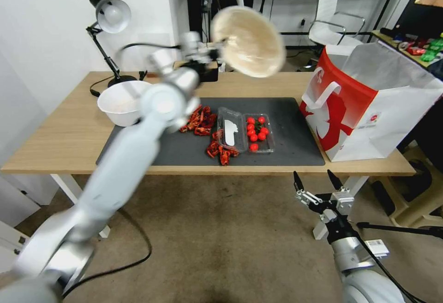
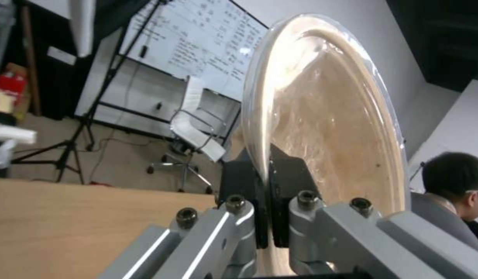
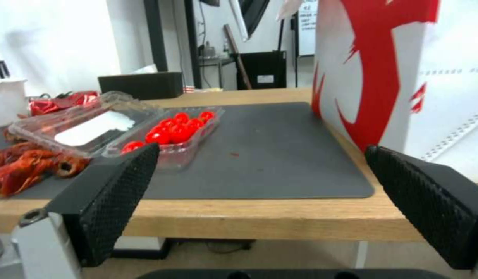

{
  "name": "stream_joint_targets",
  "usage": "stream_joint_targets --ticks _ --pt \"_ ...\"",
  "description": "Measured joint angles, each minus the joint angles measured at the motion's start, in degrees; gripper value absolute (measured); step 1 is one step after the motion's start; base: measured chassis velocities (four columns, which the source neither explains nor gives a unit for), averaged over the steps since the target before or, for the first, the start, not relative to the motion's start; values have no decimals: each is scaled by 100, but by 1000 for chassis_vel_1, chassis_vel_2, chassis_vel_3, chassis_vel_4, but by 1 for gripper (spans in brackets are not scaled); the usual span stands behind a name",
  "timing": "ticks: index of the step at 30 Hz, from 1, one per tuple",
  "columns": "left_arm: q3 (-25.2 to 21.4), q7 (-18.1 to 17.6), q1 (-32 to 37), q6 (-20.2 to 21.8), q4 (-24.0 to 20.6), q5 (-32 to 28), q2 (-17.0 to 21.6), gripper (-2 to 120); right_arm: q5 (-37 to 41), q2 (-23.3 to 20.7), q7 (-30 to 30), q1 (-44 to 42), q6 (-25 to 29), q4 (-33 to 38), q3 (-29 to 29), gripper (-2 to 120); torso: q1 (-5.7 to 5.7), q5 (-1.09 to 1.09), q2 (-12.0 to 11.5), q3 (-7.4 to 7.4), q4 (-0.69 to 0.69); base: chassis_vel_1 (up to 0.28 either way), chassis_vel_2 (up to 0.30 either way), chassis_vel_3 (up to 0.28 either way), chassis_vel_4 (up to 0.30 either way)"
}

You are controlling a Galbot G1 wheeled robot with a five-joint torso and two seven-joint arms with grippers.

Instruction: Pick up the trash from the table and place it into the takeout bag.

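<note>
My left gripper is shut on the rim of the beige shallow bowl. It holds the bowl tilted on edge, high above the back of the table. In the left wrist view the gripper pinches the rim of the plastic-wrapped bowl. The takeout bag, red and white with white handles, stands open at the table's right end, beside the dark grey mat. My right gripper hangs open just in front of the table's front edge, facing the bag and empty.
A white bowl sits at the mat's left end, under my left arm. Red crayfish shells and a clear clamshell with cherry tomatoes lie mid-mat. A desk lamp and a black box stand at the back.
</note>
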Motion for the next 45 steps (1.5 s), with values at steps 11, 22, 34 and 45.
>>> stream_joint_targets --ticks 11,22,34,45 --pt "594 98 -1173 -209 1545 584 -1406 0 -85 177 -3 -89 30 50 -9 100 0 -2 1 -1 2 0 0 0 0" --pt "1188 168 -1572 -323 1792 1043 -1559 0 -85 228 -9 -41 66 -87 -66 100 0 -2 1 -1 2 0 0 0 0" --pt "1743 785 -1473 -328 1590 2256 -1353 10 -29 202 -11 -12 147 -229 -9 100 -1 -3 1 -1 2 0 0 0 0" --pt "1753 706 -1482 -407 1322 2264 -1300 46 -18 210 -29 1 160 -264 -30 100 -1 -3 1 -1 1 0 0 0 0"
